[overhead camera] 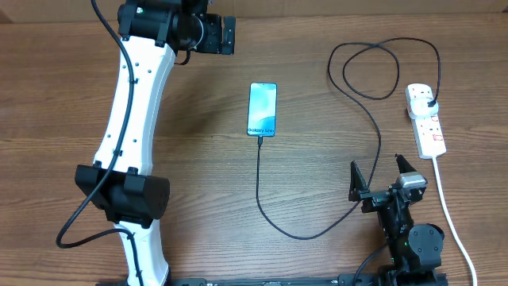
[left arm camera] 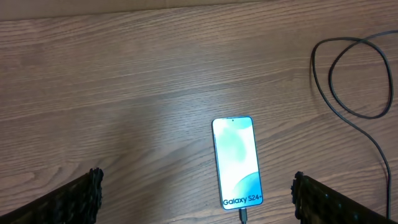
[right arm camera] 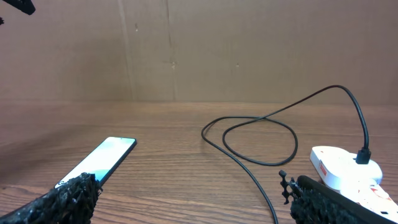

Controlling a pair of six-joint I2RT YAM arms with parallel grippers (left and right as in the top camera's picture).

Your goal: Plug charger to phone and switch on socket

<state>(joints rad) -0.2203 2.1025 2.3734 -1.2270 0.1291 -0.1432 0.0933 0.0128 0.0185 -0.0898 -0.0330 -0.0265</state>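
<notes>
Flat on the desk (overhead camera: 63, 95), screen up, near the middle: the phone (overhead camera: 263, 109), lettered end toward the arm bases. Meeting that end: the small tip of the charger (overhead camera: 258, 183), apparently plugged in. From there, thin black cable toward the front, curving right, then up into a loose loop, ending in a black plug seated in the socket (overhead camera: 426, 123) at the desk's right side. Switch position too small to tell. Trailing from the socket toward the front edge: a thick white cord (overhead camera: 448, 210). Left jaws released, spread wide, grasping nothing, beyond the phone's far end and to its left, well apart from it. Right jaws likewise spread wide and empty, low over the desk, with the cable passing below them ungripped.
</notes>
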